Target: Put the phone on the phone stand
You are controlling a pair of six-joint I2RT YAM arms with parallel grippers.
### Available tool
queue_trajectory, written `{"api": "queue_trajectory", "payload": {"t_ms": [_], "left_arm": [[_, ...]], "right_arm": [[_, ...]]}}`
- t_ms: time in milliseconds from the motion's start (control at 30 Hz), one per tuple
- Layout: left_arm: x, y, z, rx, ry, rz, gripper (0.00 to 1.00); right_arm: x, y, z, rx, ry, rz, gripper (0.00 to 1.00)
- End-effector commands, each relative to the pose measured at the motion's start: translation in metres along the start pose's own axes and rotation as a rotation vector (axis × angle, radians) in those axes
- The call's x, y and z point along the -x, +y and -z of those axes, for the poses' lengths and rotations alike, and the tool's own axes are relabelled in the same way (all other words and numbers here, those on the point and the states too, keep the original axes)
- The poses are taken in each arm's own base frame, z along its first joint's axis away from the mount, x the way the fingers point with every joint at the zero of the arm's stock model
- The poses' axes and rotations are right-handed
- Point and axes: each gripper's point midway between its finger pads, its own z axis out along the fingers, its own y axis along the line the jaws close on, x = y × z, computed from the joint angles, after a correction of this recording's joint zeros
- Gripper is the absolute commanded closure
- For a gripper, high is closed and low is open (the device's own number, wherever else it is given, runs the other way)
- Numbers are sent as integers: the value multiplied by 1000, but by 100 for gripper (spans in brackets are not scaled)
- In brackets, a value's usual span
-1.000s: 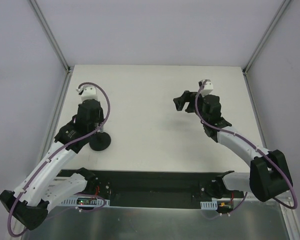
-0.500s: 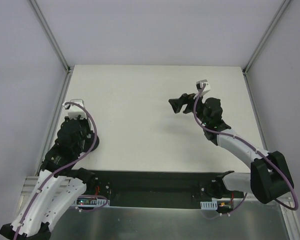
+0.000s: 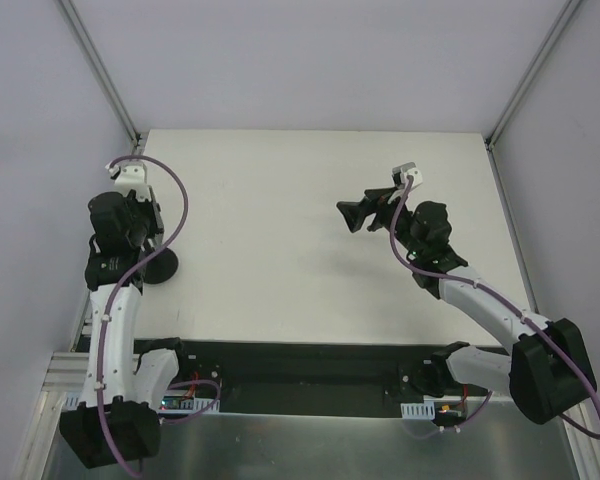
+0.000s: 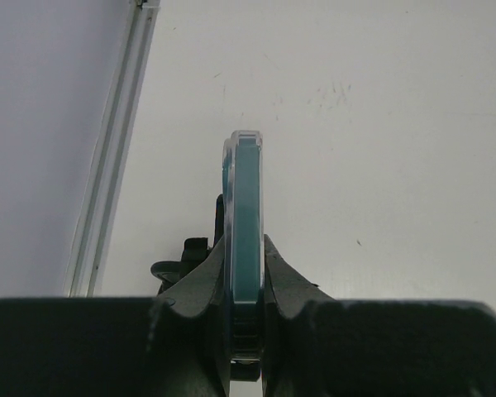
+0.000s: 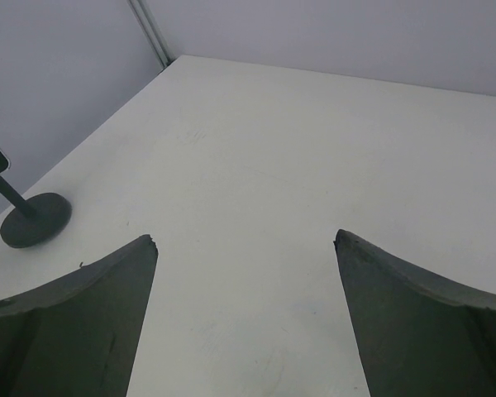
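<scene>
Inventory: one slim rectangular phone [image 4: 246,182] with a teal-tinted edge and a clear rounded rim; one black phone stand [image 5: 33,218] with a round disc base and a thin stem; two white-and-black arms; two black two-finger grippers; one white table [image 3: 280,200].

Left arm [image 3: 105,320]: rises steeply from its base at the near left corner. Its wrist is over the left margin of the table, beside the metal edge rail [image 4: 116,141]. Left gripper [image 4: 246,248]: clamped on the phone, with one finger [image 4: 200,285] pressed against each broad face.

Right arm [image 3: 480,300]: reaches from the near right corner toward the middle of the table. Right gripper [image 3: 365,212]: spread wide and holding nothing. In the right wrist view only bare table shows between its two fingers [image 5: 74,331].

Phone: held on edge and seen edge-on in the left wrist view. Its lower part sits between the fingers and its upper part projects beyond them, above the table. Screen face and back cannot be told apart. In the top view the left wrist partly hides the phone.

Phone stand: the disc base rests flat on the left side of the table, just beside the left wrist, which partly covers it in the top view. In the right wrist view the stem slants up to the left, and its top is cut by the frame edge. Whether the phone touches the holder cannot be told.
</scene>
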Motion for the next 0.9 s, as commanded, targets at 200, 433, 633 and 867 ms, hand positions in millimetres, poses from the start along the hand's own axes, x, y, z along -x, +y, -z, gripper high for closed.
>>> {"api": "queue_trajectory", "payload": {"t_ms": [200, 433, 633, 867], "left_arm": [[120, 31, -27, -74, -286, -161, 100], [136, 49, -81, -98, -268, -173, 100], [113, 66, -101, -75, -254, -137, 100], [98, 78, -99, -154, -263, -115, 100]], "right_arm": [[23, 1, 6, -8, -63, 80, 8], [19, -5, 3, -33, -47, 90, 8], [18, -7, 1, -37, -42, 95, 7], [14, -5, -4, -21, -29, 82, 7]]}}
